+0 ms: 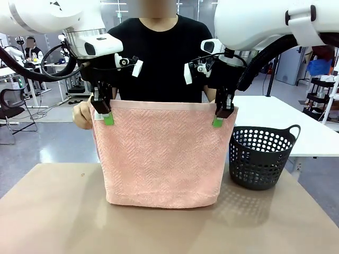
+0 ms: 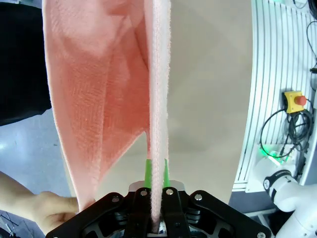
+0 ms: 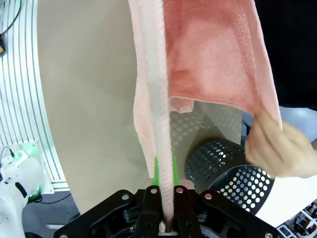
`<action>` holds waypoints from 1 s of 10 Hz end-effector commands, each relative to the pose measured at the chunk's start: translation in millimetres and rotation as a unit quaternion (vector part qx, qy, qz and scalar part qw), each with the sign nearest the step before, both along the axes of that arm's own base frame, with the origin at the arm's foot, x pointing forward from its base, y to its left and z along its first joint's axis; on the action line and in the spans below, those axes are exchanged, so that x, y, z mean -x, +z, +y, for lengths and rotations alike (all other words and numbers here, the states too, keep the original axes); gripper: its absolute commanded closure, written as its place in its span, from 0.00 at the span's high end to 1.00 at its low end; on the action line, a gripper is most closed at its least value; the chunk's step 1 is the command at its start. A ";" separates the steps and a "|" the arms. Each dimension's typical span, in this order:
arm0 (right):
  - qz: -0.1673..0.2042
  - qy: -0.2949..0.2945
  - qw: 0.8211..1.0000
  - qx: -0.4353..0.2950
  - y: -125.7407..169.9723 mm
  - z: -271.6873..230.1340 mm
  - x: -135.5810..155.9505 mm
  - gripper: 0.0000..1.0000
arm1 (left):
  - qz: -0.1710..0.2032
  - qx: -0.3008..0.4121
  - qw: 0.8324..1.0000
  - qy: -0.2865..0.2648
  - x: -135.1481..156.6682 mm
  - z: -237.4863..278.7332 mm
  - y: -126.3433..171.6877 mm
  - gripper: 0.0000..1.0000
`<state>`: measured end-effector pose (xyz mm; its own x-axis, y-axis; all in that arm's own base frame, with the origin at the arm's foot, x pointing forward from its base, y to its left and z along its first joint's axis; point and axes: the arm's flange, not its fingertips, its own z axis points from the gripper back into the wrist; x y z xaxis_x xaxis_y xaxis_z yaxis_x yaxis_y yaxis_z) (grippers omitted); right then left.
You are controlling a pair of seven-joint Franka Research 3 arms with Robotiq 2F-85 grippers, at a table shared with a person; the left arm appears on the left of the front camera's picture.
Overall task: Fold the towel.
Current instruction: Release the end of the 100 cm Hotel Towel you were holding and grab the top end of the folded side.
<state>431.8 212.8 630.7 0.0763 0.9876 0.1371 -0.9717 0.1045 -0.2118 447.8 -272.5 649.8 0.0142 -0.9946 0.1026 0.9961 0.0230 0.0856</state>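
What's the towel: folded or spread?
Folded double: towel hangs in two layers, one edge in both jaws, the other in the person's hands.

Robotics lab, no doubt about it. The white left arm (image 1: pixel 47 16) and white right arm (image 1: pixel 265 21) come in from the upper corners over a tan bench (image 1: pixel 53 211). Behind them is an open-plan floor in grey. There's a white table (image 1: pixel 275 114) at right, a black shelf trolley (image 1: pixel 324 98) on the far right edge, an office chair (image 1: pixel 11 108) at left, and a seated person (image 1: pixel 32 54) in the upper left. In the left wrist view, right side: a yellow emergency-stop box (image 2: pixel 296 101) with a red button, black cables (image 2: pixel 277 130) and a slotted white panel (image 2: pixel 280 59).
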 end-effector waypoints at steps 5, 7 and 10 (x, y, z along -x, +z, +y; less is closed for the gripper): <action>0.000 0.000 1.000 0.000 -0.3 -0.6 -0.1 0.00 | 0.003 -0.001 1.000 -0.001 0.8 0.6 2.5 0.00; 0.000 0.000 1.000 0.000 -0.3 -0.6 -0.1 0.00 | 0.003 -0.001 1.000 -0.001 0.8 0.6 2.5 0.00; 0.000 0.000 1.000 0.000 -0.3 -0.6 -0.1 0.00 | 0.003 -0.001 1.000 -0.001 0.8 0.6 2.5 0.00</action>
